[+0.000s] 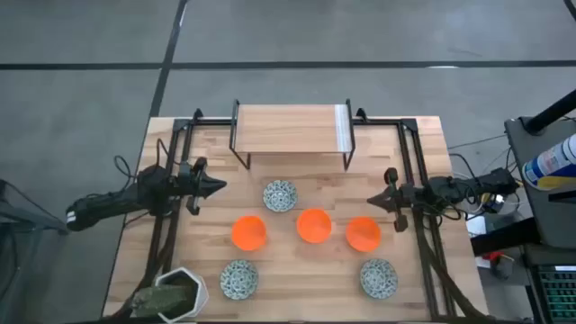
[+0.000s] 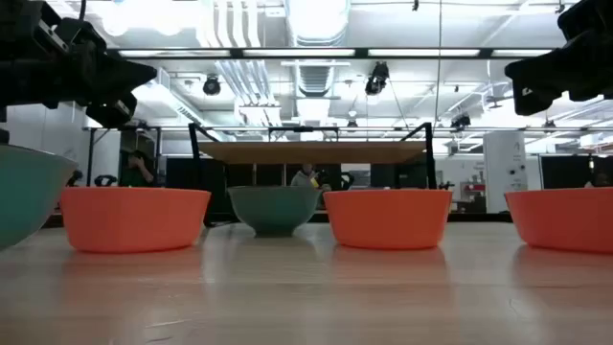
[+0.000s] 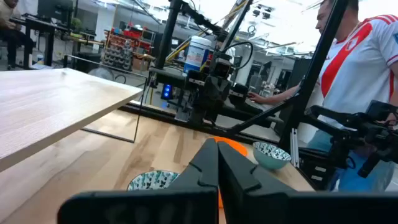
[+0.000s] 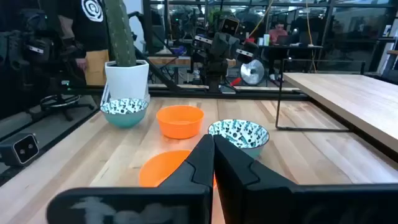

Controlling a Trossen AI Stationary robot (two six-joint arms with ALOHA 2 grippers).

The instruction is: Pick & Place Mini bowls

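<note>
Both the left gripper (image 1: 216,187) and the right gripper (image 1: 373,202) hang pinched closed and empty above the table (image 1: 297,279), flanking the six bowls: three orange bowls (image 1: 313,226) in a row, three speckled bowls (image 1: 280,195) around them. The bowls sit close together (the plant pot (image 1: 180,292) too), so a descent with fingers not yet spread could likely knock a rim or nudge a neighbour.

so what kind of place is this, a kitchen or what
Not a kitchen; probably a robotics lab or workshop. The wooden table sits between two robot arms, the ceiling shows bare ducts and lights, and a person works at equipment nearby.
</note>
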